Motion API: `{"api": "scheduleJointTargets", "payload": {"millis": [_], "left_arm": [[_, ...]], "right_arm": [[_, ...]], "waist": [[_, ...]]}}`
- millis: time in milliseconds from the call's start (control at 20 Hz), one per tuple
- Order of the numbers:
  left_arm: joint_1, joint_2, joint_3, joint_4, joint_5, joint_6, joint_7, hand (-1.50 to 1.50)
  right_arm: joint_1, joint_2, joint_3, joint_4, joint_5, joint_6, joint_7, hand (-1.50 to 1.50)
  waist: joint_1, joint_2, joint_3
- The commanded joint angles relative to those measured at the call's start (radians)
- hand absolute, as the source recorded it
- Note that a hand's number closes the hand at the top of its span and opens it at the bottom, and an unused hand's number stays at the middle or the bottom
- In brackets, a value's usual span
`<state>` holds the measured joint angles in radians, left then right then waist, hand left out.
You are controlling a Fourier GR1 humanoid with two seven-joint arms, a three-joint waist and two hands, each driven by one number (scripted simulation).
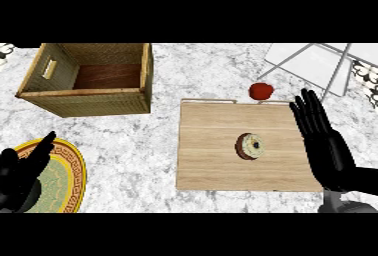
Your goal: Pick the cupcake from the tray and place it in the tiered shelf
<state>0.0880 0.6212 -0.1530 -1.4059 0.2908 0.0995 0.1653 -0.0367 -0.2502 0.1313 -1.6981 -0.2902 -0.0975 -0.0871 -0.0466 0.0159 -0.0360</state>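
A small round cupcake (251, 146) with a pale top and dark centre lies near the middle of the wooden tray (207, 170). My right hand (325, 145) stands open over the tray's right edge, fingers straight and pointing away, a short way right of the cupcake and not touching it. The tiered shelf (317, 62), white with thin grey rails, sits at the back right corner. At the lower left my left hand (18, 172) rests open, fingers up, over a plate.
A woven basket (88, 97) with a wooden floor stands at the back left. A red apple (260, 90) lies just behind the tray, beside the shelf. A yellow-rimmed patterned plate (66, 175) lies at the lower left on the marble counter.
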Motion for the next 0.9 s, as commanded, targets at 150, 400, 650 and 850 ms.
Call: {"api": "scheduleJointTargets", "payload": {"millis": [150, 400, 650, 850], "left_arm": [[-0.179, -0.115, -0.061, -0.085, -0.066, 0.034, -0.088, 0.00], [-0.201, -0.148, -0.060, -0.123, -0.051, 0.040, -0.122, 0.00], [-0.260, -0.277, -0.148, -0.090, -0.138, 0.118, -0.150, 0.00], [-0.292, -0.292, -0.146, -0.050, -0.152, 0.103, -0.154, 0.00]], "right_arm": [[-0.179, -0.105, -0.031, 0.125, -0.121, 0.231, 0.063, -1.50], [-0.162, -0.262, -0.065, 0.175, 0.080, 0.148, 0.081, 1.50], [-0.189, -0.031, -0.137, 0.517, 0.105, -0.024, -0.213, -1.50], [-0.282, -0.063, -0.289, 0.729, -0.067, 0.175, -0.384, -1.50]], "waist": [[0.051, -0.006, 0.037], [0.024, -0.003, 0.013], [0.062, 0.001, 0.039], [0.062, -0.005, 0.039]]}}
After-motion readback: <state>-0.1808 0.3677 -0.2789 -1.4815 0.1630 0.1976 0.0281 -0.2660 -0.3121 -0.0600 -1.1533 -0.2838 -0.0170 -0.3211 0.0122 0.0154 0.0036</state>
